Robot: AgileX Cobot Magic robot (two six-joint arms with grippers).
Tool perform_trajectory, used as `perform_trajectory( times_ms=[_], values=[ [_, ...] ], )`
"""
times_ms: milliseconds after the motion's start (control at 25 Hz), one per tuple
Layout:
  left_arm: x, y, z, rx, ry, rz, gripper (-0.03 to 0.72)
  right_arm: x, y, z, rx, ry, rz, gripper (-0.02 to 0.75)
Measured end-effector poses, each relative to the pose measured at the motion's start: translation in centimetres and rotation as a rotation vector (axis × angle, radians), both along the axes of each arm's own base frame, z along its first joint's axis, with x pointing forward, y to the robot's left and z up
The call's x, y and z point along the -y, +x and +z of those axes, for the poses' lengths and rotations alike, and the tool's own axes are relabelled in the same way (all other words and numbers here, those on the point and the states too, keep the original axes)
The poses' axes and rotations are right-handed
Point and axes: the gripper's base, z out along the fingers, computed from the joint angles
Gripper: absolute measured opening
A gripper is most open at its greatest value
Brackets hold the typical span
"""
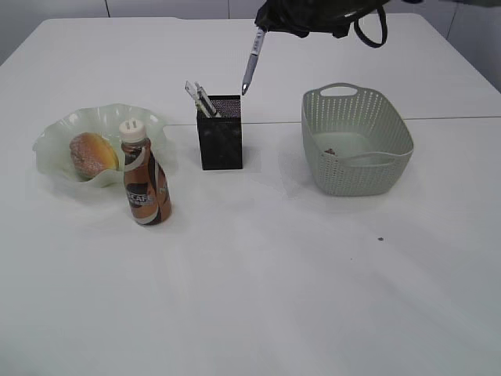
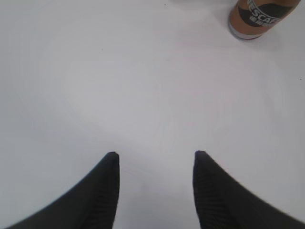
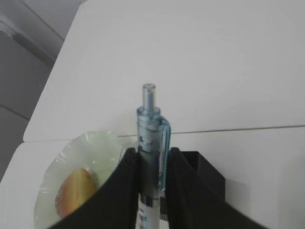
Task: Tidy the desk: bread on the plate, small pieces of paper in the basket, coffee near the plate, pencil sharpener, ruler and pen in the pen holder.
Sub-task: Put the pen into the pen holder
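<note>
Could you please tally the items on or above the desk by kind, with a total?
Food and drink: 2, the bread and the coffee
Containers: 3, the plate, the pen holder and the basket
Pens held in a claw: 1, the pen
Total: 6, not counting what stands in the pen holder

- Toward the desk's (image 1: 258,298) left edge you have the plate (image 1: 59,137), with the bread (image 1: 93,153) on it.
- The coffee (image 1: 145,184) stands just before the plate's front rim.
- The pen holder (image 1: 220,133) sits mid-desk, right of the plate.
- The pen (image 1: 252,63) hangs tilted above the holder's back right corner.
- The basket (image 1: 356,141) sits right of the holder.
</note>
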Motion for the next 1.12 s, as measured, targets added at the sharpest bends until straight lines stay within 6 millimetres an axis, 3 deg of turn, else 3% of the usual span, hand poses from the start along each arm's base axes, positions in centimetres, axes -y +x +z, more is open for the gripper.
perform_trajectory(
  times_ms=[280,1120],
  values=[
    [0.0,0.0,0.0,0.000,0.000,0.000,0.370,-0.4,1.8,-2.7,0.047,0.037,-0.043,0.103],
    [0.0,-0.1,-0.1,-0.013,0.000,-0.001,0.370,-0.3,4.1,-6.8,0.107,0.090,-0.157,0.103]
  ],
)
